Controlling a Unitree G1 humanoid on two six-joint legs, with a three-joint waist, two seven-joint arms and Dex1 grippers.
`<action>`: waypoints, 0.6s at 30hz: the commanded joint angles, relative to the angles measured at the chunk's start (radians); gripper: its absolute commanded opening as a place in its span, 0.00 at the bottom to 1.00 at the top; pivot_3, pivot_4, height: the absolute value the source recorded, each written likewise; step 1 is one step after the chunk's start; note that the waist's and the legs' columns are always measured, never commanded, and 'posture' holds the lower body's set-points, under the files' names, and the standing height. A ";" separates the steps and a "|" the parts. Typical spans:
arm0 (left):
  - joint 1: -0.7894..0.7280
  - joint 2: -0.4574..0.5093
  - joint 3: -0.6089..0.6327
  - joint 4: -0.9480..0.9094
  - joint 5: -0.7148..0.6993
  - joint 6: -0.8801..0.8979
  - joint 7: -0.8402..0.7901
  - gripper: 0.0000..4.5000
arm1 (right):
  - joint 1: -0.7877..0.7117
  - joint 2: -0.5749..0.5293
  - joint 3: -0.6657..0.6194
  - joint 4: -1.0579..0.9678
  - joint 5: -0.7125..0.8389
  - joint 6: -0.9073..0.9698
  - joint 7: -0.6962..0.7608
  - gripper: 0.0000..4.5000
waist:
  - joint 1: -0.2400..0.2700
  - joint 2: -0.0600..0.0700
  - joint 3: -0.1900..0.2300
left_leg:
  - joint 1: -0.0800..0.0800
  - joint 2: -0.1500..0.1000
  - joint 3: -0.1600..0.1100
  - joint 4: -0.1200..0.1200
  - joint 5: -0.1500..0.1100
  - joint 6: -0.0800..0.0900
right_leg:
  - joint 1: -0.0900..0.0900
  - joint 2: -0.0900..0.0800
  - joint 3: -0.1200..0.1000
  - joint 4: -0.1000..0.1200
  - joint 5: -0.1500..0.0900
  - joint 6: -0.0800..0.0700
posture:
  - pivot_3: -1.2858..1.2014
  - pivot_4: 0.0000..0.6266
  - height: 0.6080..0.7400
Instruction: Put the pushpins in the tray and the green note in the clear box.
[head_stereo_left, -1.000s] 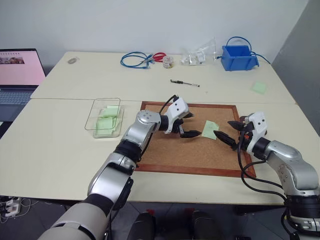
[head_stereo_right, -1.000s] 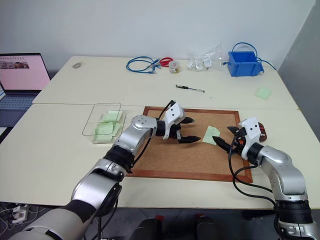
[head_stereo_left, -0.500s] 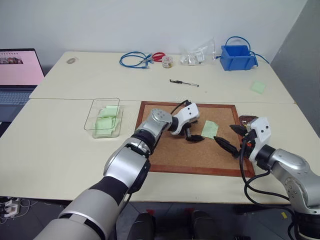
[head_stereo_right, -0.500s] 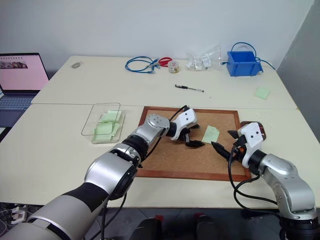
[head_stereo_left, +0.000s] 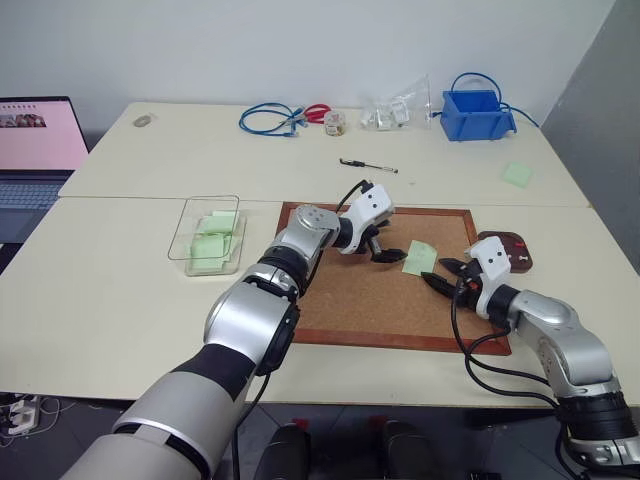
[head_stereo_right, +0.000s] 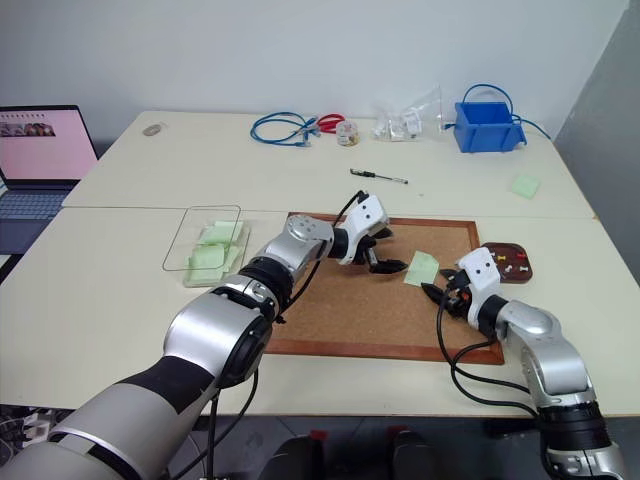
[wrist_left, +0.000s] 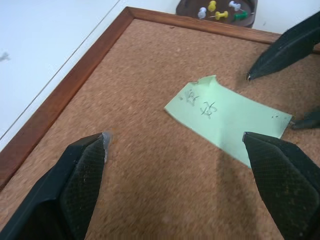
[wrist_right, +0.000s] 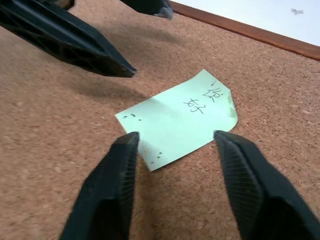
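**Two claws closing in on the last note**

Nearest me, my right gripper (head_stereo_right: 432, 293) sits low over the framed brown cork board (head_stereo_left: 340, 305), its two black fingers partly apart and straddling the near corner of the thin pale green square paper note (wrist_right: 179, 117); I judge that stance is meant to nip the paper's edge, since a flat sheet offers nothing else to hold; it grips nothing yet.

Just beyond, the note lies flat on the cork with handwriting on its face and small pin holes near one edge, and no pin stands in it; so it looks free to lift.

On the note's left, my left gripper (head_stereo_left: 385, 248) hovers with its fingers spread wide and empty, pointing right at the paper, probably to steady or take it.

Right of the board, touching its frame, lies the small dark brown rounded-square dish (head_stereo_left: 497, 243) holding the coloured-headed pushpins (wrist_left: 220, 10); that half of the job looks done.

Well to the left, off the board, stands the transparent rectangular plastic box (head_stereo_left: 189, 233) with green notes already inside; this note must cross the board to get there.

Far back sit a black pen (head_stereo_left: 368, 166) and a blue plastic bin (head_stereo_left: 479, 117), no part of my task.
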 joint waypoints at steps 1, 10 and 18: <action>0.010 0.002 0.026 -0.028 -0.009 -0.011 -0.022 1.00 | -0.040 0.023 0.008 0.029 -0.023 -0.057 0.005 0.36 | -0.001 0.000 0.000 | 0.000 0.000 0.000 0.000 0.000 0.000 | 0.000 0.000 0.000 0.000 0.000 0.000 | 0.52 0.24 1.00; 0.053 -0.004 0.041 -0.053 -0.012 -0.031 -0.035 1.00 | -0.057 0.012 0.029 0.085 -0.067 -0.094 0.032 0.00 | 0.000 0.000 0.000 | 0.000 0.000 0.000 0.000 0.000 0.000 | 0.000 0.000 0.000 0.001 0.000 0.000 | 0.52 0.24 1.00; 0.061 -0.013 0.050 -0.060 -0.016 -0.026 -0.048 1.00 | -0.053 0.014 0.070 0.105 -0.127 -0.108 0.039 0.00 | -0.003 0.000 0.000 | 0.000 0.000 0.000 0.000 0.000 0.000 | 0.000 0.000 0.000 0.001 0.000 0.000 | 0.52 0.24 1.00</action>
